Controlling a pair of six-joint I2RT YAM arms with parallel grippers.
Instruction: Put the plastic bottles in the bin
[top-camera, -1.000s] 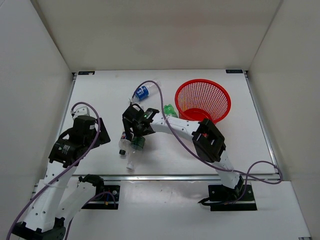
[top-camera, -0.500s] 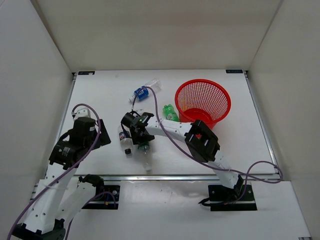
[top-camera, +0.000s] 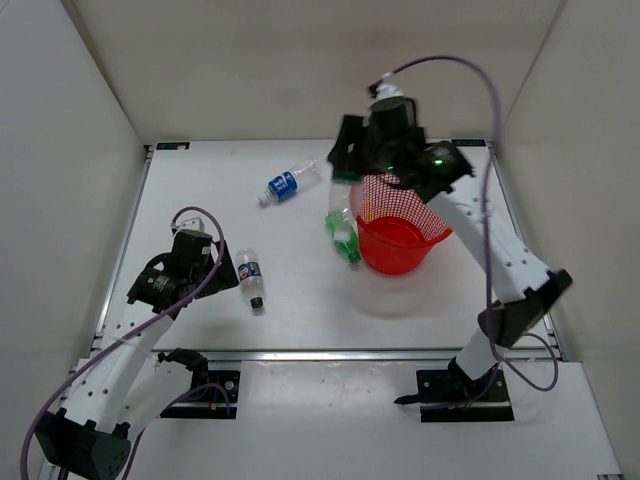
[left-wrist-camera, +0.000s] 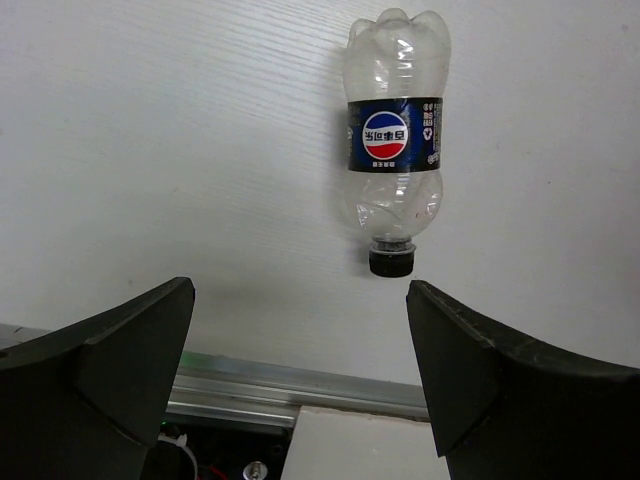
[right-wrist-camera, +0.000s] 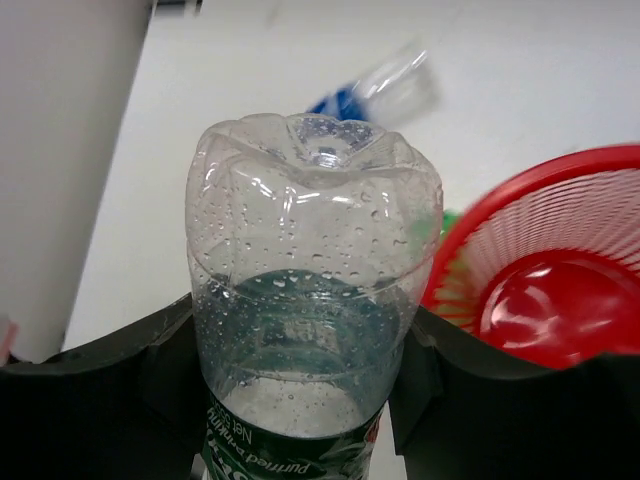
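Observation:
My right gripper (right-wrist-camera: 300, 345) is shut on a clear bottle with a green label (right-wrist-camera: 312, 290), held base-up high in the air. In the top view the right gripper (top-camera: 352, 165) hangs over the left rim of the red mesh bin (top-camera: 398, 250). An all-green bottle (top-camera: 342, 237) lies against the bin's left side. A clear bottle with a blue label (top-camera: 289, 184) lies further back. A clear bottle with a dark label (left-wrist-camera: 394, 150) lies cap toward my left gripper (left-wrist-camera: 300, 335), which stands open just short of it.
White walls close in the table on three sides. A metal rail (left-wrist-camera: 250, 385) runs along the near table edge under the left gripper. The right arm's purple cable (top-camera: 480, 90) loops high above the bin.
The right gripper shut on the green-labelled bottle at mid-table and rose with it toward the bin's left rim. The left arm moved right and down toward the dark-labelled bottle.

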